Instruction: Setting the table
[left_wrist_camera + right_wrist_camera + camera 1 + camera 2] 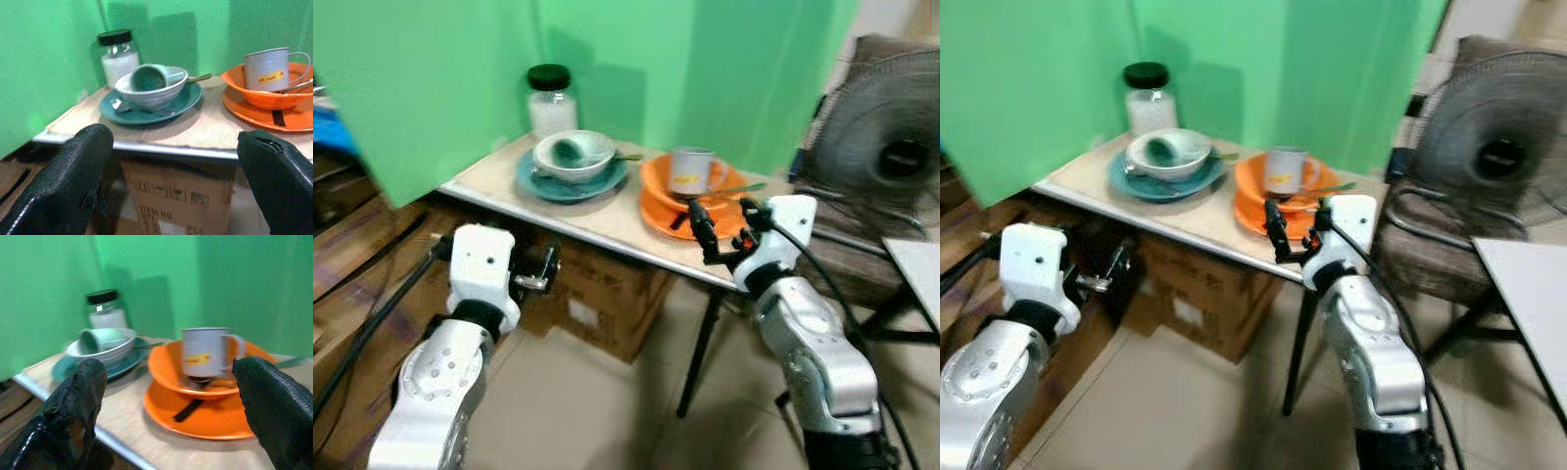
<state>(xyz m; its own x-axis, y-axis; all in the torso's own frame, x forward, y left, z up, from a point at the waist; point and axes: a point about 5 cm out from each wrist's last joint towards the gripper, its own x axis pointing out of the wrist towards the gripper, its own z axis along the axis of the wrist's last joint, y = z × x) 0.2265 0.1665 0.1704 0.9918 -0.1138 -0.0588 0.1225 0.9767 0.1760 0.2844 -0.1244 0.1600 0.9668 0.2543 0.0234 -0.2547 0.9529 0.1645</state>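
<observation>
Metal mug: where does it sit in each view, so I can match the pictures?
Left eye: mug in the orange bowl, right of centre.
Right eye: mug near centre.
Left wrist: mug far right.
Right wrist: mug centre.
Shared landmark: black-lidded jar by the green wall.

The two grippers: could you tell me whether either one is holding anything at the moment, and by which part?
Nothing is held. The left gripper and right gripper are both open, short of the table.
</observation>
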